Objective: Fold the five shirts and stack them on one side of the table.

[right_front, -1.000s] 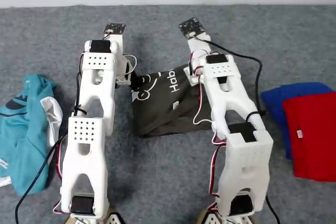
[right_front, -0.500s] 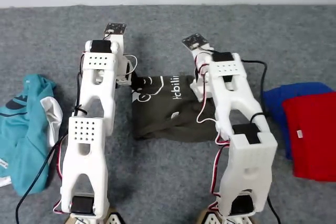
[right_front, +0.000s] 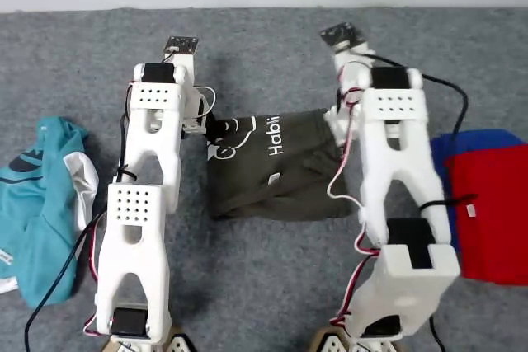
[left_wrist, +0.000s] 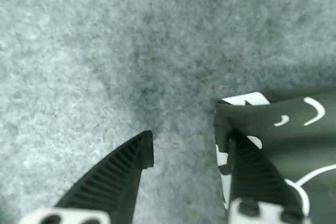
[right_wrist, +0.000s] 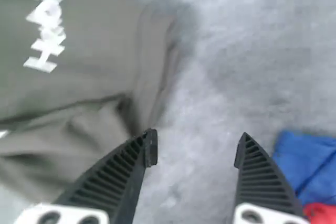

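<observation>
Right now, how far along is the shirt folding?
Done: red shirt lies folded on the blue shirt on the right side of the table. In progress: the dark shirt, part-folded in the middle; left hand and right hand are open at its edges. Left: the crumpled teal shirt; four shirts visible.

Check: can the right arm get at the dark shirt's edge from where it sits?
Probably yes. On the right arm the jaws stand open at the edge of the dark shirt, one at the cloth, the other over bare carpet. Nothing lies between; the blue shirt sits off to the side.
</observation>
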### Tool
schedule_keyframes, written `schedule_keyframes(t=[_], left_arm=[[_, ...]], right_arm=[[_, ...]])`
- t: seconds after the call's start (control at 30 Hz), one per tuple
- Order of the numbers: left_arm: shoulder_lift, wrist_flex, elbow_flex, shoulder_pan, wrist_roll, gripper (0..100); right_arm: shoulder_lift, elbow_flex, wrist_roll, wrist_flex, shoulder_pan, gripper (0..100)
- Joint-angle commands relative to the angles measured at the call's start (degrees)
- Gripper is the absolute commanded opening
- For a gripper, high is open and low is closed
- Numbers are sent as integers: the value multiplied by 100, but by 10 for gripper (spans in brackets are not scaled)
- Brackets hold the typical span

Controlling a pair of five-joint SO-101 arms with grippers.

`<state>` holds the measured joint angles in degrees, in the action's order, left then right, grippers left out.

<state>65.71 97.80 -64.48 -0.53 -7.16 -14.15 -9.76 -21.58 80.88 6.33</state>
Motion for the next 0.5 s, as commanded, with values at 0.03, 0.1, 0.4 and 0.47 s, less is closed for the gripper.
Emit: schedule_keyframes(t=[0.03, 0.1, 0.4, 0.47], left_arm=[[-352, 281, -629, -18, 44, 228], [-563, 281, -769, -26, 44, 228], [-809, 264, -374, 598, 70, 228], [-809, 264, -382, 703, 70, 228]], right_arm=[[92, 211, -26, -31, 356, 247], [-48, 369, -26, -286, 418, 247], [-330, 440, -18, -426, 523, 247], [-338, 422, -18, -462, 585, 243]])
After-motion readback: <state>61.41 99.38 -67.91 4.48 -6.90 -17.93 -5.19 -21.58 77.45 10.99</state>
